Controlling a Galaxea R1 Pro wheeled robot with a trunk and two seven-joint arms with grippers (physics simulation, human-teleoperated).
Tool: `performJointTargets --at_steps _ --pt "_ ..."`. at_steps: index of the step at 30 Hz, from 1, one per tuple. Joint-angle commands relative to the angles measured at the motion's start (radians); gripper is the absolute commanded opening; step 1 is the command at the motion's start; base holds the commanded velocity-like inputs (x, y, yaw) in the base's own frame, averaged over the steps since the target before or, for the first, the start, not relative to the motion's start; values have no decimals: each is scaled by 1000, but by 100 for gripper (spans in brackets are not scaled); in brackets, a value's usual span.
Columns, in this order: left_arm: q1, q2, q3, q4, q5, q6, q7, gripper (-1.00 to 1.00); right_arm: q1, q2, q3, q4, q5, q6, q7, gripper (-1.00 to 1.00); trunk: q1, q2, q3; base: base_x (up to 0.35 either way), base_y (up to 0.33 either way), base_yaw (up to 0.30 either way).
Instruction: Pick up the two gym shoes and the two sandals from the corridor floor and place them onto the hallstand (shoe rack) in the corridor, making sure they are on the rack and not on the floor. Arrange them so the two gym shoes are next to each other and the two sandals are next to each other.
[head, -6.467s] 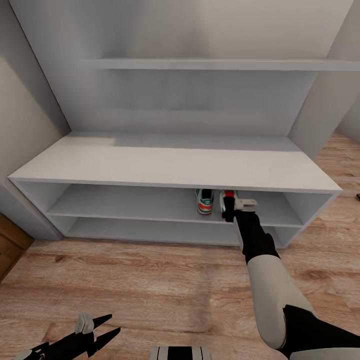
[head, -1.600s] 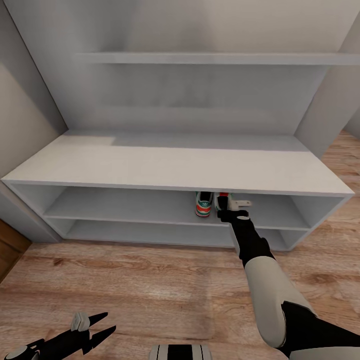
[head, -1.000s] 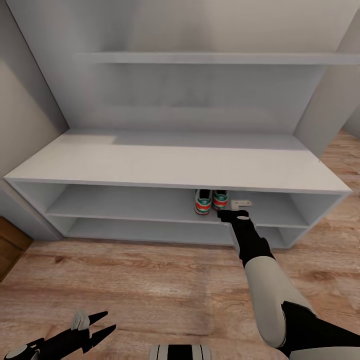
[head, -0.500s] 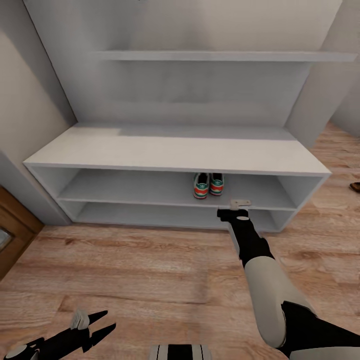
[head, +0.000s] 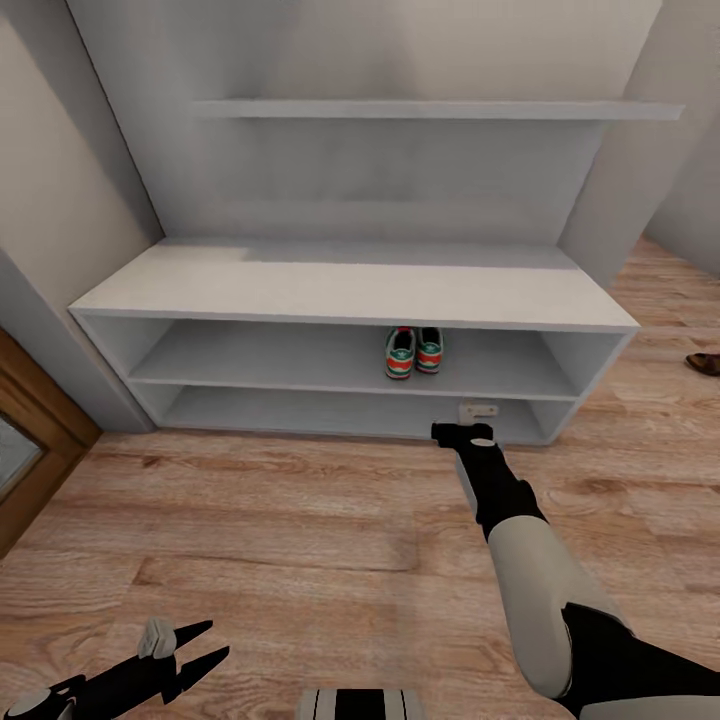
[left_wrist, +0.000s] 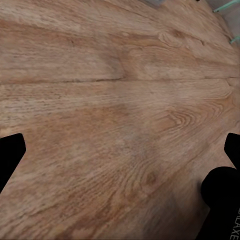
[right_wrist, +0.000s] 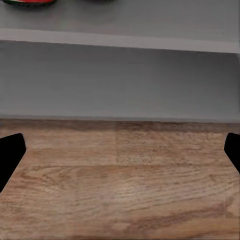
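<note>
The right gripper is held low above the corridor floor, just in front of the hallstand, its fingers spread wide with nothing between them — in the right wrist view only the two dark fingertips are seen at the frame edges. Beyond it, on the upper of the two low shelves, the two gym shoes are set side by side, heels outward, well apart from the gripper and slightly to its left. The left gripper is kept near the robot over bare planks, likewise released and empty. A brown sandal is seen on the floor at the far right, well away from both grippers.
</note>
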Motion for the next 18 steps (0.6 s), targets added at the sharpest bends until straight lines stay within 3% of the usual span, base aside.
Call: performJointTargets --at_steps 1,10,15,18 --pt "-1 1 0 1 1 -9 -2 100 0 1 -4 19 7 -13 1 100 0 0 -1 -14 0 0" --pt "-1 4 0 1 1 -9 3 100 1 1 -4 120 6 -83 1 100 0 0 -1 -5 0 0" --pt "-1 8 0 1 1 -9 9 100 2 1 -6 287 7 -151 0 100 0 0 -1 0 0 0" --pt "0 10 0 2 1 -9 9 100 11 1 -6 324 8 -179 0 100 0 0 -1 0 0 0"
